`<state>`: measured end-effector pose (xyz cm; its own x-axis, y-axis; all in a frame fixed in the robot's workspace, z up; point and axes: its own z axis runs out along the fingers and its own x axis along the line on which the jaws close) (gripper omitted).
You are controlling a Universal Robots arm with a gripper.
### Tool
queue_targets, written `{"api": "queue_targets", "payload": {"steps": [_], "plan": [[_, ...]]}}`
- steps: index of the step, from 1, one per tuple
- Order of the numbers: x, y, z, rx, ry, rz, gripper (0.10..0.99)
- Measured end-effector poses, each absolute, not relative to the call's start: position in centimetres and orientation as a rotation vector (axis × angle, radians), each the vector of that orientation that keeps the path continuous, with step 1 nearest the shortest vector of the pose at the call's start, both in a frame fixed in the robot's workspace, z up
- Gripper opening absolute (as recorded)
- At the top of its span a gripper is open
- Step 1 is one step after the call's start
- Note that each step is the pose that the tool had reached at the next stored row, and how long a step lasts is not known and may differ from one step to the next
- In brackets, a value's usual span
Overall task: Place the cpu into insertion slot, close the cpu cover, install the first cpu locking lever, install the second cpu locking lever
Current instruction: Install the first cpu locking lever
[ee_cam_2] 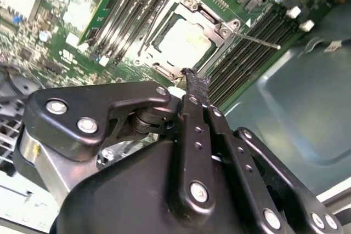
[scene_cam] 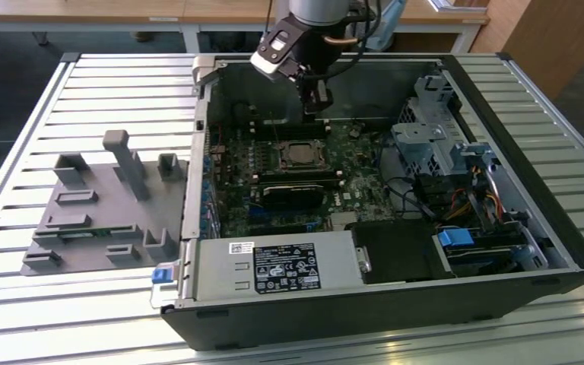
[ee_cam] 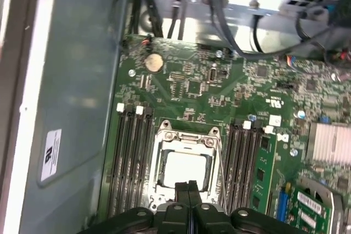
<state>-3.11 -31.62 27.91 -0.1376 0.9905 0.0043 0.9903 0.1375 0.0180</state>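
Chip (ee_cam: 185, 169) lies seated on the green board (ee_cam: 192, 86) between the memory slots (ee_cam: 131, 157), its metal cover (ee_cam: 188, 138) folded flat around it; pincer (ee_cam: 189, 184) hangs above its far side, fingers (ee_cam: 182, 189) clenched together on nothing, likely to press with the tip; one thin lever (ee_cam_2: 258, 39) seemingly stands unlatched.

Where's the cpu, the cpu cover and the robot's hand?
cpu (ee_cam: 184, 169): first wrist view, middle of silver top.
cpu cover (ee_cam: 186, 143): first wrist view, metal frame edge beside chip.
hand (ee_cam: 188, 187): first wrist view, between its closed black fingertips.
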Motion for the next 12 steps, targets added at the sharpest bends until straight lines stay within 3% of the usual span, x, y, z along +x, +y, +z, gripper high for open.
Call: {"api": "queue_targets", "payload": {"steps": [12], "plan": [[-3.11, -31.62, 27.84, 1.830, 2.545, 0.027, 0.106]]}}
